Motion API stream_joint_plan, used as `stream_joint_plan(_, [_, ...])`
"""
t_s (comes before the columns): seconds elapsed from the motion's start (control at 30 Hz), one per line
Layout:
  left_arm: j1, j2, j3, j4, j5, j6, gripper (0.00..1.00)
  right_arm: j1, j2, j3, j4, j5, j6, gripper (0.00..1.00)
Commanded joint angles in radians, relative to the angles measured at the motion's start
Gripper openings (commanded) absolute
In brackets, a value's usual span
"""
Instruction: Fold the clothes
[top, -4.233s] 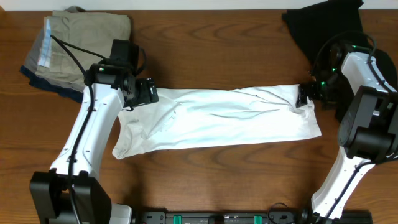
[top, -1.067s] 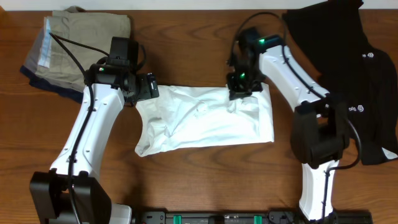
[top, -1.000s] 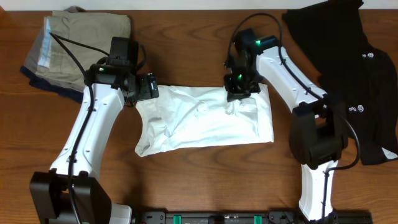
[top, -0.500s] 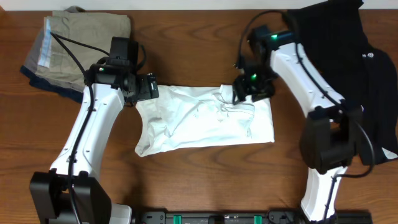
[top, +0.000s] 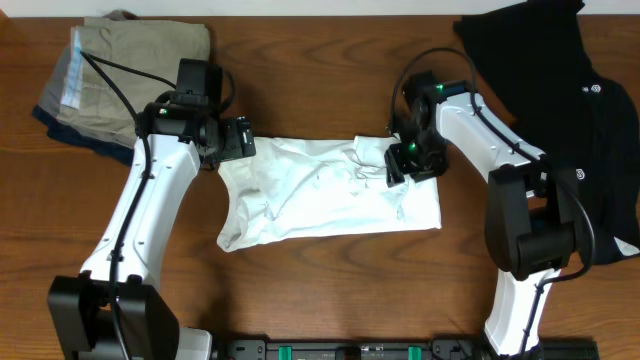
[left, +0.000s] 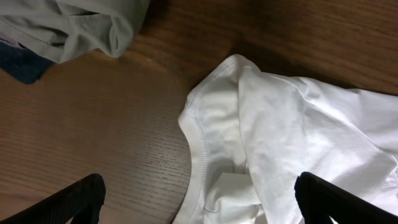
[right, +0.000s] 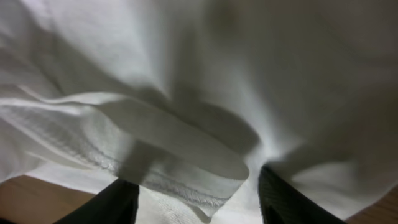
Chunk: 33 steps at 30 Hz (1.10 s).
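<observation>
The white T-shirt (top: 330, 205) lies folded and rumpled on the wooden table, its right part doubled over to the left. No graphic shows. My left gripper (top: 240, 140) is at the shirt's upper left corner. In the left wrist view its fingers (left: 202, 202) stand wide apart over the shirt's seamed edge (left: 292, 137). My right gripper (top: 400, 165) sits low on the shirt's upper right part beside a bunched ridge. In the right wrist view its fingers (right: 199, 199) are open, with a hemmed fold of the shirt (right: 205, 74) between them.
A stack of folded khaki, grey and navy clothes (top: 120, 70) lies at the back left and also shows in the left wrist view (left: 81, 25). A black garment with small white logos (top: 570, 120) is spread at the back right. Bare wood runs along the front.
The right gripper drew the shirt's right end leftward, doubling it over, then moved back right and toward the front. The shirt is shorter. The left arm has not moved.
</observation>
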Motion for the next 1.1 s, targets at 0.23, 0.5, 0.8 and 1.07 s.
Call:
stream_joint_plan(0.23, [0.005,0.000,0.011,0.016,-0.013,0.014,0.98,0.011,-0.014,-0.004,0.046,-0.085,0.022,0.32])
stream_joint_plan(0.5, [0.050,0.000,0.011,0.039,-0.011,-0.018,0.98,0.063,-0.048,0.025,0.018,-0.148,0.022,0.01])
stream_joint_plan(0.8, [0.142,0.000,0.011,0.051,-0.012,-0.017,0.98,0.227,-0.126,0.032,0.034,-0.192,0.048,0.09])
stream_joint_plan(1.07, [0.190,0.000,0.011,0.049,-0.011,-0.017,0.98,0.348,-0.122,0.032,0.045,-0.192,0.048,0.38])
